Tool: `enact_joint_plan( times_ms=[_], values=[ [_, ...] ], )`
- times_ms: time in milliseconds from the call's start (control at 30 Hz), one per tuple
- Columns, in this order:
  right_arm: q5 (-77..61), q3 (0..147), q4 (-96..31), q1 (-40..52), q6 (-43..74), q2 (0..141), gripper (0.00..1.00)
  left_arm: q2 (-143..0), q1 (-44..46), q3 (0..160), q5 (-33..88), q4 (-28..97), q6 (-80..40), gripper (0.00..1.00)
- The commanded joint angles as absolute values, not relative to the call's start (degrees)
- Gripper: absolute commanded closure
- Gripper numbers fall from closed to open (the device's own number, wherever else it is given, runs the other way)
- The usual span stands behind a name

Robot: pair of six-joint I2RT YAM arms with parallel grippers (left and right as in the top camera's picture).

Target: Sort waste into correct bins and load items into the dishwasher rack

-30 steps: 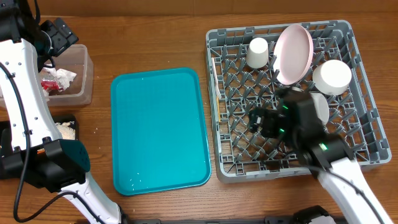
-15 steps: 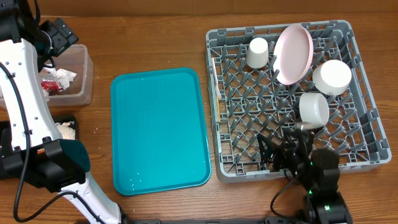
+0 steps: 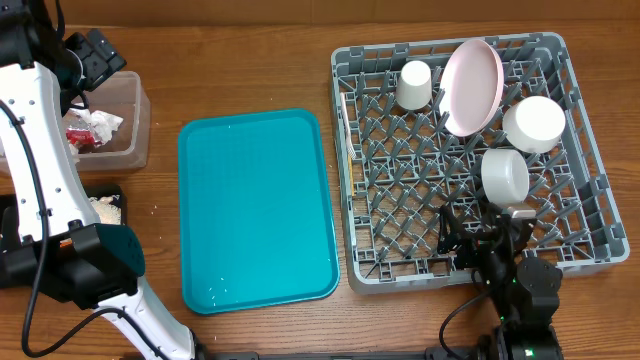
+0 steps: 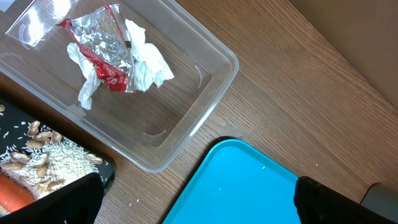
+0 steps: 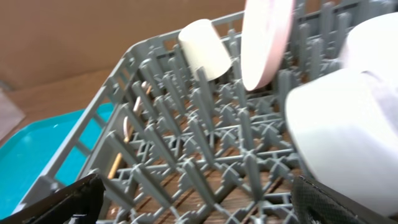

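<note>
The grey dishwasher rack (image 3: 355, 150) holds the pink plate (image 3: 472, 85) on edge, a white cup (image 3: 415, 85) and two white bowls (image 3: 535, 122) (image 3: 505, 173). My right gripper (image 3: 478, 238) hovers open over the rack's near edge with nothing in it. In the right wrist view a wooden stick (image 5: 115, 165) lies in the rack (image 5: 186, 124) by its left wall. My left gripper (image 4: 199, 208) is open above the clear tub (image 4: 205, 93), which holds the wrapper (image 4: 102, 53) and napkin (image 4: 146, 59). The black tray (image 4: 99, 168) holds grain scraps (image 4: 43, 152) and a carrot (image 4: 15, 196).
A teal tray (image 3: 255, 210) lies flat between the bins and the rack, with a few specks on it. Some crumbs are scattered on the wooden table (image 3: 155, 210) next to the black tray. The left arm's white links run down the table's left edge.
My right gripper has pulled back from the middle of the rack to its near edge, uncovering the nearer white bowl. The left arm has not moved.
</note>
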State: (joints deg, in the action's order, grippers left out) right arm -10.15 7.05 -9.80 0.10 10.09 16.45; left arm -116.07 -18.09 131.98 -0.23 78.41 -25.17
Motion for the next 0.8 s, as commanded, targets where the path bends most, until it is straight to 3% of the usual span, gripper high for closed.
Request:
enact_joint_plan(
  times_ms=[0,767],
  values=[
    [-5.93,6.66,-9.85,-0.08,11.09,14.96,0.00,-116.55,-17.98,132.11,-0.01,78.39,-25.56,0.00],
    [-5.15,2.22,-8.21,-0.97,11.51,0.14,0.00,-116.55,-17.98,132.11,-0.01,78.41,-25.56,0.00]
  ],
)
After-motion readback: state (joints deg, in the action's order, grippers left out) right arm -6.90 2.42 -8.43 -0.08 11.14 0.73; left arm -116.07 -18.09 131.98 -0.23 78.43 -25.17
